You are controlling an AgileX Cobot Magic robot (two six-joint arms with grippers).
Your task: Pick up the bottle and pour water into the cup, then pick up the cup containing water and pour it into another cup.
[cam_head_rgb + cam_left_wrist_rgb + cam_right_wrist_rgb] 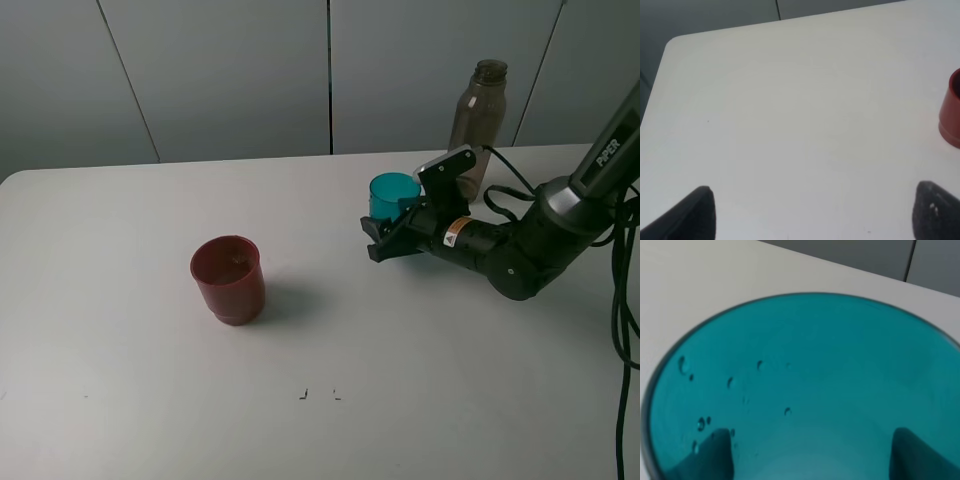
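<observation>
A plain white worktop [150, 330] stands before grey wall panels. Right of centre in the high view, the right gripper [392, 232] is clamped around the teal cup [392, 196]. The bottle [477, 118] stands upright just behind it; the red cup [229, 279] sits well apart, lower left. A good pour likely means carrying the teal cup level, then tipping slowly over the red cup's mouth. Only the right wrist view shows droplets inside the teal cup [805, 390]; only the left wrist view shows the left gripper [815, 212], wide open and empty.
</observation>
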